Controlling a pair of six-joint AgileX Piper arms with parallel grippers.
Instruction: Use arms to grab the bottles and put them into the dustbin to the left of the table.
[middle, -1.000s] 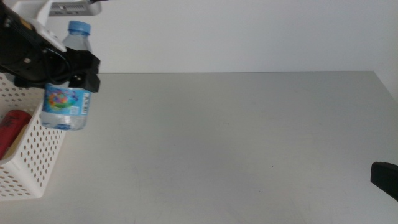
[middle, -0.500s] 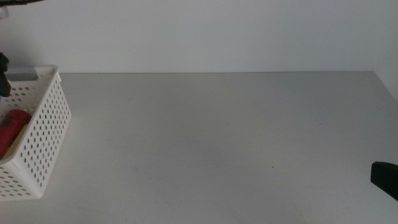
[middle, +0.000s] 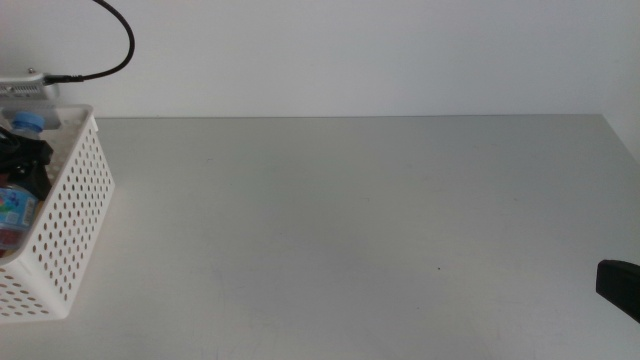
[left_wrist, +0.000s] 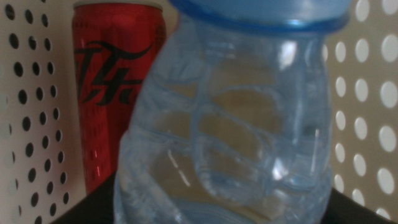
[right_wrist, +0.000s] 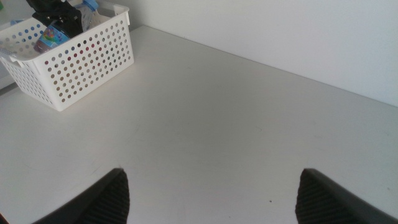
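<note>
My left gripper (middle: 25, 165) is shut on the small clear water bottle (middle: 14, 205) with a blue cap and holds it inside the white perforated dustbin (middle: 82, 190) at the table's left edge. In the left wrist view the water bottle (left_wrist: 224, 130) fills the picture, with the red soda can (left_wrist: 109, 93) behind it against the dustbin's wall (left_wrist: 367, 93). My right gripper (right_wrist: 211, 176) is open and empty; in the middle view it (middle: 620, 288) shows only at the bottom right edge. The tea bottle is not in view.
The light-grey table (middle: 350, 230) stretches from the dustbin to the right edge. The right wrist view shows the dustbin (right_wrist: 81, 65) far off with the left gripper in it. A black cable (middle: 115, 45) arcs above the dustbin.
One second ago my left gripper held the water bottle up beside the dustbin's rim. It then almost left the view and now is down inside the dustbin with the bottle. The right gripper has not moved.
</note>
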